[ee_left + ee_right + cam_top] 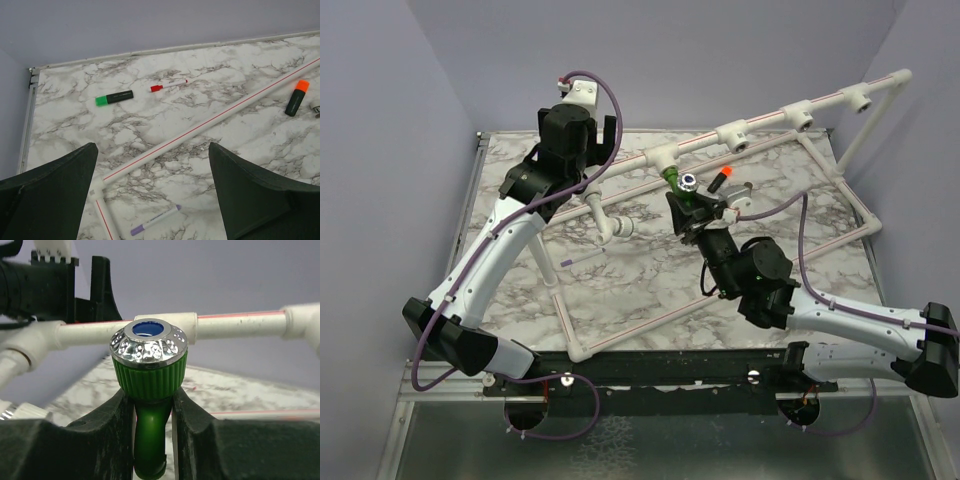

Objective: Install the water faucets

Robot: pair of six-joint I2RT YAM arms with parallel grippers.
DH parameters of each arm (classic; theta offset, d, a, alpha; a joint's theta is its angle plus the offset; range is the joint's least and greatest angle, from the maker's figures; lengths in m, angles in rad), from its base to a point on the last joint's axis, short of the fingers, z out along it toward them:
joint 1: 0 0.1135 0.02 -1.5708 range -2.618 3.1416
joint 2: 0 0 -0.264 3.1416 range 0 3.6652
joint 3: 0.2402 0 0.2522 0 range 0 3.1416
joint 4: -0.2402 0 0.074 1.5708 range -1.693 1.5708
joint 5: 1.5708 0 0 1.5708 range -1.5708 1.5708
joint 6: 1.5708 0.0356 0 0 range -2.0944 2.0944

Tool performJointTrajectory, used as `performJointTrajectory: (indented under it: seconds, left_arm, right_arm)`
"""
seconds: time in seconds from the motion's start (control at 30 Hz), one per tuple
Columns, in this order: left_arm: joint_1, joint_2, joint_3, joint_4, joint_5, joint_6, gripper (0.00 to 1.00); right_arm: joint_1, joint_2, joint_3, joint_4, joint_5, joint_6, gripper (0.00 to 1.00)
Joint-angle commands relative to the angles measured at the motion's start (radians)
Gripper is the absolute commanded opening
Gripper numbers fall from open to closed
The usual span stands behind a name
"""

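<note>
Right wrist view cuts off the faucet (148,385) at the bottom edge and hides its inlet end. It touches the tee (660,157) on the white pipe frame (772,123). In the top view I only see a bit of green and the silver cap, just beside that tee.

Right jaws pinch the green body under the ribbed knob, one on each side. Left jaws are spread wide and hold nothing, above a pipe run on the marble surface (200,110). Green highlighter (114,97) and red pen (169,85) lie beyond.

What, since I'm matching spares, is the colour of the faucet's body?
The faucet is bright green, clearest in the right wrist view.
</note>
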Motion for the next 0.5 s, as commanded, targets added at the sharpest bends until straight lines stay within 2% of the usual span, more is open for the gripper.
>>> performJointTrajectory:
  seconds: [0.0, 0.23, 0.47]
  left_arm:
    - [-0.012, -0.018, 0.002, -0.03, 0.011, 0.002, 0.93]
    - [-0.015, -0.022, 0.001, -0.031, 0.014, 0.001, 0.93]
    - [-0.019, -0.026, -0.007, -0.029, 0.011, 0.004, 0.93]
  right_arm:
    - [0.011, -0.01, -0.033, 0.001, 0.125, 0.52, 0.0]
    - [0.011, 0.018, -0.006, -0.18, 0.237, 1.073, 0.0]
    - [0.009, 0.028, 0.035, -0.349, 0.252, 1.439, 0.01]
